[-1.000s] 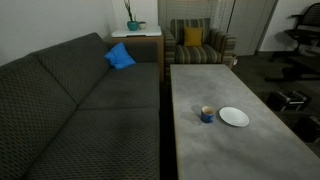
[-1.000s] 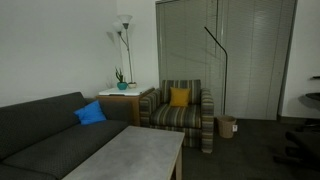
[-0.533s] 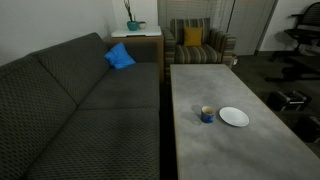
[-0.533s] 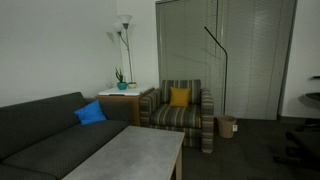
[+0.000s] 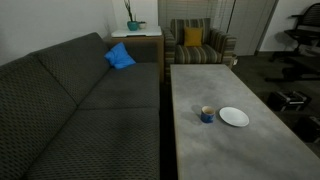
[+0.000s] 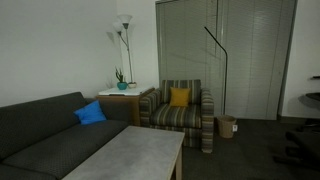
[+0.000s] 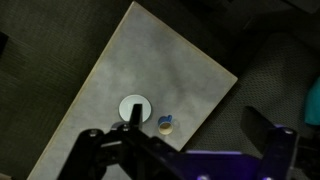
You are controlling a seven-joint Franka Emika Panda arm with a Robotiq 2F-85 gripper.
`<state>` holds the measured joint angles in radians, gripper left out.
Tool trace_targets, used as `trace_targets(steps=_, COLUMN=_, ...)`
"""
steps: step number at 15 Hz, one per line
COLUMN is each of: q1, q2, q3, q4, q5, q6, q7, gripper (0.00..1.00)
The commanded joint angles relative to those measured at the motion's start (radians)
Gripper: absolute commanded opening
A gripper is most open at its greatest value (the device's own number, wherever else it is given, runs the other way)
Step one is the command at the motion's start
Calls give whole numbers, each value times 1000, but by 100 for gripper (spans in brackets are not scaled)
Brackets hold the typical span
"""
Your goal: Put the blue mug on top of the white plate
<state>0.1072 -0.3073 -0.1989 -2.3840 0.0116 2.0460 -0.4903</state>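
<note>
The blue mug [image 5: 206, 114] stands upright on the grey table [image 5: 225, 150], just beside the white plate [image 5: 234, 117] and apart from it. The plate is bare. In the wrist view the mug [image 7: 166, 124] and the plate [image 7: 134, 108] look small, far below the camera, near the table's edge by the sofa. My gripper [image 7: 194, 110] is open and empty, high above them, with its dark fingers spread wide. The arm and gripper do not show in either exterior view. The mug and plate are out of view in the exterior view with the lamp.
A dark grey sofa [image 5: 80, 110] runs along the table's long side, with a bright-blue cushion [image 5: 120, 57] on it. A striped armchair [image 5: 198, 44] with a yellow cushion stands past the table's far end. A side table with a plant [image 5: 134, 30] is beside it.
</note>
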Motion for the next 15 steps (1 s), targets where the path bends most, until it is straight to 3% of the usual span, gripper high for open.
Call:
trace_targets(steps=1, q1=-37, q2=-16, q3=41, q4=-18, q5=3, q6=22, q7=17, gripper=100)
trace_targets(steps=3, q1=-40, q2=8, q3=63, q4=-39, q5=-19, q6=151, q7=44, gripper=100)
trace_targets(steps=9, q1=3, q2=179, q3=48, q4=-51, q5=163, q6=514, q7=-48, gripper=100)
trace_targets(steps=12, q1=20, q2=290, q3=71, q4=-19, q5=290, q6=615, q7=-136, gripper=100)
trace_targets(steps=13, q1=-15, q2=211, q3=86, q4=-55, q5=225, q6=563, q7=-74, gripper=100)
trace_targets(steps=15, q1=-17, q2=266, q3=107, q4=-40, q5=258, q6=598, q7=-97, gripper=100)
